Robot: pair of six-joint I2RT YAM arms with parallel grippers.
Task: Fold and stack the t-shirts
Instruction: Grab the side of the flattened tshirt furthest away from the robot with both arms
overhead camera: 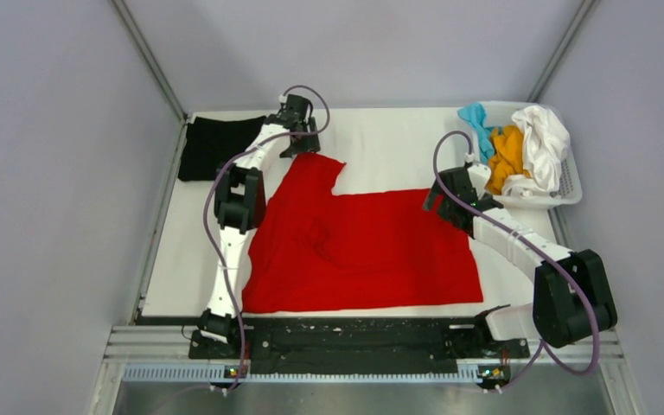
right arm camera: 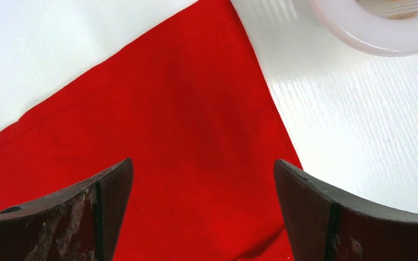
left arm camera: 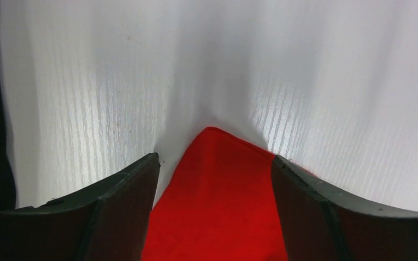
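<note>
Jaws open, the left gripper astride the red shirt's sleeve tip and the right gripper over its corner should pinch squarely, then lift together.

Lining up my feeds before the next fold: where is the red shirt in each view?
Top external: red shirt spread flat across the middle of the table.
Left wrist: only one tip of it, at bottom centre.
Right wrist: it fills the left and centre, reaching the top edge.
Shared landmark: the white table shows beside it in all three.
</note>
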